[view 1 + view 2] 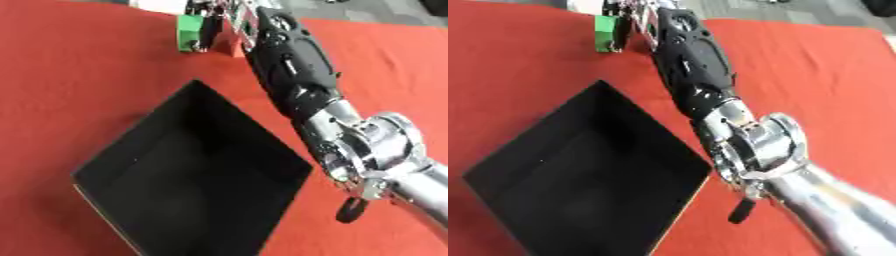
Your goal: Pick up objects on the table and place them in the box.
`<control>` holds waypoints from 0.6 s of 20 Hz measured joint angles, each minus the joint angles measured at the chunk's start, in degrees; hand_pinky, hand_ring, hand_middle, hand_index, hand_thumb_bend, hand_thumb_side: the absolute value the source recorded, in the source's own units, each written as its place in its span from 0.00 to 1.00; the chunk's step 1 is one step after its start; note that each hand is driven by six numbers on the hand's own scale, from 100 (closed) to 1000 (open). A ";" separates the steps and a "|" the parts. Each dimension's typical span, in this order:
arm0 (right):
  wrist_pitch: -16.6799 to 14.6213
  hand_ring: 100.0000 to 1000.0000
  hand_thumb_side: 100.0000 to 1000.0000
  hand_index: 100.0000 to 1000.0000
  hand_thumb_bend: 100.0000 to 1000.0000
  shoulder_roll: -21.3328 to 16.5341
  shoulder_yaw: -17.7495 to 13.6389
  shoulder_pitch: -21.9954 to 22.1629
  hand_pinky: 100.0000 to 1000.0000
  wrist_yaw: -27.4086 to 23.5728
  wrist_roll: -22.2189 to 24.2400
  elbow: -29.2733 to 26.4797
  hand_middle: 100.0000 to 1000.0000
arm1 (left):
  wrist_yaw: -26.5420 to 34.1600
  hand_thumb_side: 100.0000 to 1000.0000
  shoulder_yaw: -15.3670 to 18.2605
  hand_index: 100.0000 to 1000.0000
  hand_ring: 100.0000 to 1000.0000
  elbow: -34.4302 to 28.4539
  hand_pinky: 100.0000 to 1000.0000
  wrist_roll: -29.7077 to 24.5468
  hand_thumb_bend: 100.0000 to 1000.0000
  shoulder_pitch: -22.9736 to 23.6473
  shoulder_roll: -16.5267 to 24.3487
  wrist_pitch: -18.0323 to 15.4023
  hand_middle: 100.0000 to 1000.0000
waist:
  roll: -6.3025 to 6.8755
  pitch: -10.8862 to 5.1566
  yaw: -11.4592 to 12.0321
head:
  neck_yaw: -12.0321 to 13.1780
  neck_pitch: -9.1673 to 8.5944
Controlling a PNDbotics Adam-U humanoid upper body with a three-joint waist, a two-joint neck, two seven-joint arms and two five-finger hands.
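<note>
A small green block (pixel 186 33) stands on the red tablecloth near the table's far edge. My right hand (pixel 219 20) is stretched far out at the top of the view and sits right against the block's right side, partly overlapping it. Blur and the hand's own back hide the grip. A small red-orange thing (pixel 230 48) lies just under the wrist. The open black box (pixel 197 170) sits in the near middle, tilted like a diamond, and its inside looks dark and bare. The right forearm (pixel 697 65) runs alongside the box's right corner.
A white object (pixel 162 5) shows at the far edge beside the green block. Grey floor lies beyond the red cloth (pixel 815 75), which stretches wide to the right of the arm and to the left of the box.
</note>
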 measured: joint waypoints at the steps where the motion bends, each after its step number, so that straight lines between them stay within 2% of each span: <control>1: 0.01 0.33 0.00 0.51 0.00 0.03 0.03 0.02 0.36 -0.21 -0.59 0.00 0.25 | 0.00 0.90 0.00 0.81 0.70 0.00 0.52 -0.07 0.18 0.00 0.00 0.01 0.61 | 0.00 0.04 0.00 | -0.01 0.00; 4: -0.10 0.31 0.00 0.48 0.00 0.07 0.32 0.03 0.34 -1.27 -2.45 0.00 0.21 | 0.00 0.89 0.00 0.81 0.70 0.00 0.52 -0.26 0.17 0.04 0.00 0.13 0.61 | 0.00 0.09 0.00 | -0.05 0.00; 8: 0.14 0.31 0.00 0.48 0.00 0.08 0.38 0.02 0.35 -2.60 -4.38 0.00 0.21 | -0.06 0.89 0.00 0.81 0.70 0.00 0.52 -0.54 0.17 0.15 0.00 0.18 0.61 | 0.01 0.06 -0.30 | -0.08 0.10; 12: 0.11 0.31 0.00 0.48 0.00 0.07 0.68 -0.05 0.35 -3.10 -4.78 -0.03 0.20 | -0.35 0.89 0.00 0.81 0.70 0.00 0.52 -0.86 0.17 0.58 -0.01 0.27 0.61 | 0.07 -0.56 -0.82 | -0.08 0.56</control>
